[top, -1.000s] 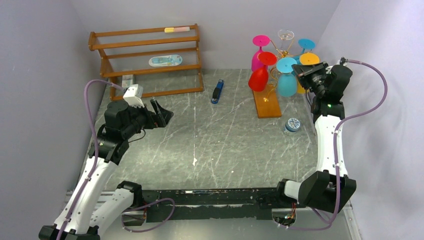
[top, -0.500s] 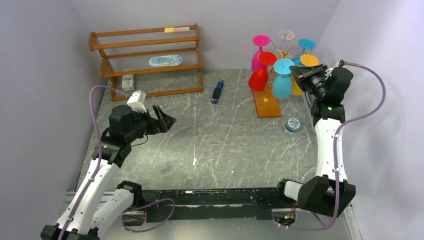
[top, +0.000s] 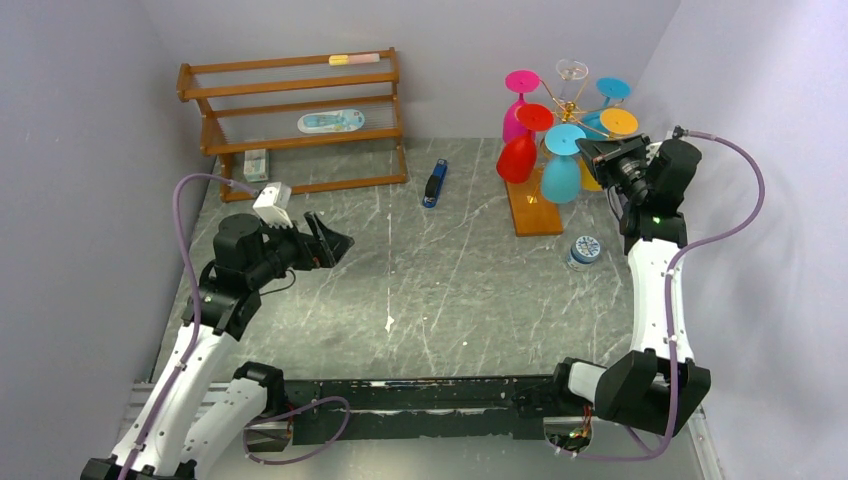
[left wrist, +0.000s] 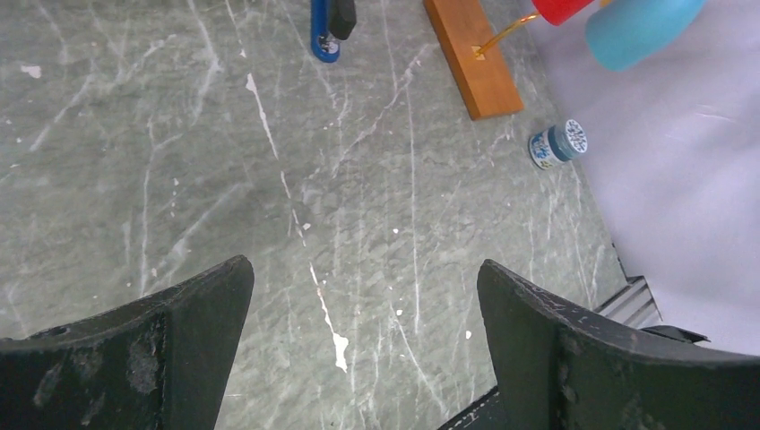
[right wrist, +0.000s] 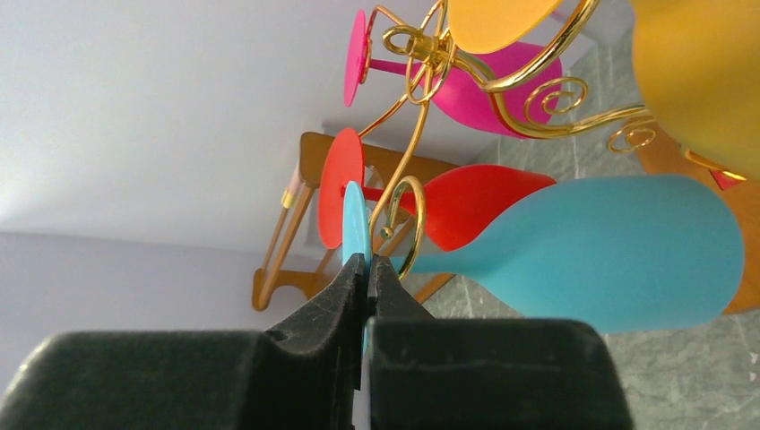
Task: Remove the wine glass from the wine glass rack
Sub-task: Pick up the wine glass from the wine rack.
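The wine glass rack [top: 566, 108] is gold wire on an orange-brown wooden base [top: 533, 206] at the back right. Several coloured glasses hang upside down from it. My right gripper [top: 592, 150] is shut on the thin foot disc [right wrist: 355, 224] of a light blue wine glass [top: 560, 176]. In the right wrist view the blue bowl [right wrist: 609, 255] lies to the right, and its stem passes through a gold curl [right wrist: 410, 224] of the rack. My left gripper [top: 335, 240] is open and empty, held above the table's left middle.
Red [top: 517, 158], pink [top: 515, 115] and orange [top: 618, 121] glasses hang close around the blue one. A small patterned jar [top: 585, 250] stands near the rack's base. A blue tool [top: 434, 184] lies mid-back. A slatted wooden shelf [top: 295, 120] stands at the back left.
My right gripper has moved left, carrying the blue glass by its foot, so the glass has shifted left along the rack. My left arm has drawn slightly nearer and then held still.
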Controlling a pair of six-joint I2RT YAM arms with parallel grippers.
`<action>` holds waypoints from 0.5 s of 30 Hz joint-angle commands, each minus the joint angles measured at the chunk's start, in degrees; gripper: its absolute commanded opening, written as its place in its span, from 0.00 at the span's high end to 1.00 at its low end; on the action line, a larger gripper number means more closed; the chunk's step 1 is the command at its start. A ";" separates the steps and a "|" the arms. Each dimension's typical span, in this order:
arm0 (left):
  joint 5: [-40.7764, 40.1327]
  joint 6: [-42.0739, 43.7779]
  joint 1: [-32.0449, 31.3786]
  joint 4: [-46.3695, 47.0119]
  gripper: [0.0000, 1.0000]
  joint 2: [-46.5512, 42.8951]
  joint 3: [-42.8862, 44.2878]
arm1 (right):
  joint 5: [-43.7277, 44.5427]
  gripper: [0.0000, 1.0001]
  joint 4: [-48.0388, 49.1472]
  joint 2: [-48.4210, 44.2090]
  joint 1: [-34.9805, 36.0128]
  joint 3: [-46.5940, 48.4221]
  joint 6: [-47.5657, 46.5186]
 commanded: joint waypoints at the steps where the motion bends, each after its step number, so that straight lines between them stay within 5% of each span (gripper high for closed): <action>1: 3.34 -1.05 -0.16 2.44 0.00 -0.08 0.39 | 0.25 1.00 -0.56 0.28 -0.20 1.94 -1.88; 15: -2.71 2.44 -0.17 -2.78 0.00 -1.17 3.63 | 2.47 1.00 0.90 2.81 -0.19 4.46 2.95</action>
